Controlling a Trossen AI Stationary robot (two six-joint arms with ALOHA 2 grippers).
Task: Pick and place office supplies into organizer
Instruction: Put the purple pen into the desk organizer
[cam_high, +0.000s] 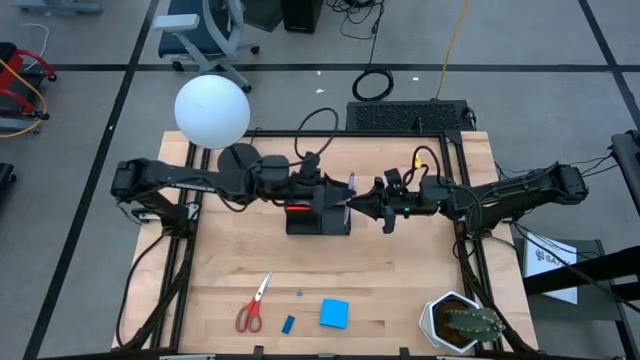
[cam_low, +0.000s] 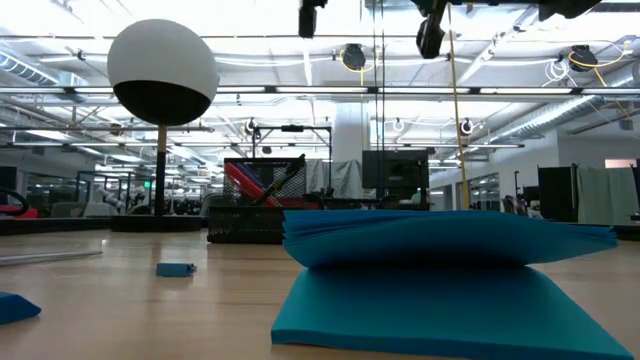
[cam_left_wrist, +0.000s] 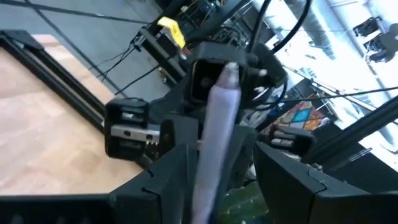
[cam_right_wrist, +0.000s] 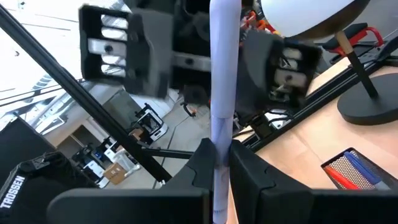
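Above the black organizer (cam_high: 318, 216) at mid-table: right gripper (cam_high: 352, 203) clamped on the purple pen (cam_right_wrist: 222, 93), left gripper (cam_high: 322, 192) facing it, fingers (cam_left_wrist: 158, 180) partly open on either side of the pen's other end. Lying at the near edge: red-handled scissors (cam_high: 254, 304), small blue eraser (cam_high: 288, 324), blue notepad (cam_high: 334, 314).

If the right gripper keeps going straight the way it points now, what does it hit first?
Most likely the left gripper, facing it just beyond the purple pen that the right gripper holds above the organizer. Exact gap unclear.
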